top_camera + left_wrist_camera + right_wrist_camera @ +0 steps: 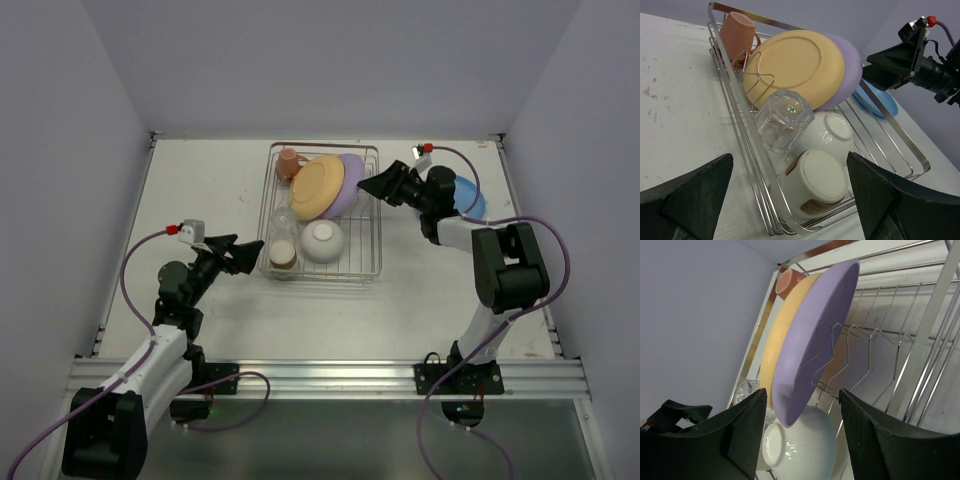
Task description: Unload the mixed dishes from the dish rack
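The dish rack [374, 215] holds a yellow-orange plate [318, 186] and a lilac plate [349, 188] on edge, a pink mug [290, 162], a clear glass [283, 220], a white bowl [323, 241] and a small brown cup [283, 257]. A blue plate [472, 198] lies on the table right of the rack, under my right arm. My right gripper [802, 392] is open, its fingers just short of the lilac plate. My left gripper [790, 157] is open at the rack's near left corner, facing the cup [820, 182] from outside the wires.
The rack's upright tines [860, 355] stand just right of the lilac plate. The bowl [805, 445] lies upside down right below that plate's rim. Grey walls close the table on three sides. A metal rail [330, 375] runs along the near edge.
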`<state>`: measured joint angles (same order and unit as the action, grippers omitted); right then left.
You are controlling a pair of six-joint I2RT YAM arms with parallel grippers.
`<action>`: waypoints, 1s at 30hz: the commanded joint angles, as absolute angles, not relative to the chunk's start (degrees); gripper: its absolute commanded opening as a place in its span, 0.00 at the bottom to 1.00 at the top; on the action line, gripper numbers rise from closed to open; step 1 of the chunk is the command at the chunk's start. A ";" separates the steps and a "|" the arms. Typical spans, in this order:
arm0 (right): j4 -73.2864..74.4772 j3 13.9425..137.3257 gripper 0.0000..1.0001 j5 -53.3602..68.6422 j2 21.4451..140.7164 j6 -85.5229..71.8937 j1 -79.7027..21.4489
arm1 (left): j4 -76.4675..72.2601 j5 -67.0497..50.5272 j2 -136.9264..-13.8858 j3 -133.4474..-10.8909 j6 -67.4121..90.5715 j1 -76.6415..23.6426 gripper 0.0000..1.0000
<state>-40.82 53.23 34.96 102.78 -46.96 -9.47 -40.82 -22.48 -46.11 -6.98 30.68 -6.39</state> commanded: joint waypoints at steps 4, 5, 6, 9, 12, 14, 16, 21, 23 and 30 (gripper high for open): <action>-50.27 53.17 0.62 38.76 103.97 -49.83 -9.32 | -32.72 -21.62 -45.35 -11.68 32.34 -6.15 1.00; -50.71 53.35 0.61 39.02 104.41 -49.92 -9.32 | -31.13 -21.62 -45.35 -12.39 32.43 -6.15 1.00; -50.71 53.61 0.60 39.28 104.68 -49.92 -9.32 | -28.94 -21.71 -45.09 -14.22 32.08 -6.15 1.00; -51.50 54.40 0.59 40.07 105.64 -50.45 -9.32 | -23.39 -21.53 -43.60 -15.56 29.98 -6.15 1.00; -52.03 54.84 0.59 40.34 106.43 -51.06 -9.32 | -23.29 -20.66 -40.79 -13.54 28.65 -6.15 1.00; -53.26 54.93 0.58 40.60 106.87 -51.94 -9.32 | -23.90 -20.74 -40.34 -11.96 28.83 -6.15 1.00; -54.31 55.11 0.56 41.48 107.40 -52.73 -9.23 | -24.26 -21.35 -40.25 -11.52 28.83 -6.15 1.00; -56.16 55.63 0.54 42.36 108.10 -54.23 -9.32 | -25.05 -21.36 -39.38 -9.32 27.42 -6.15 1.00; -56.60 55.72 0.53 42.54 108.19 -54.67 -9.32 | -26.54 -21.36 -38.67 -8.18 27.60 -6.15 1.00; -56.95 56.42 0.52 42.98 108.54 -55.11 -9.40 | -27.25 -21.97 -38.23 -8.26 27.33 -6.15 1.00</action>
<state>-53.52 54.04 41.69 107.66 -54.46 -9.41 -24.95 -21.06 -38.72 -8.29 28.80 -6.39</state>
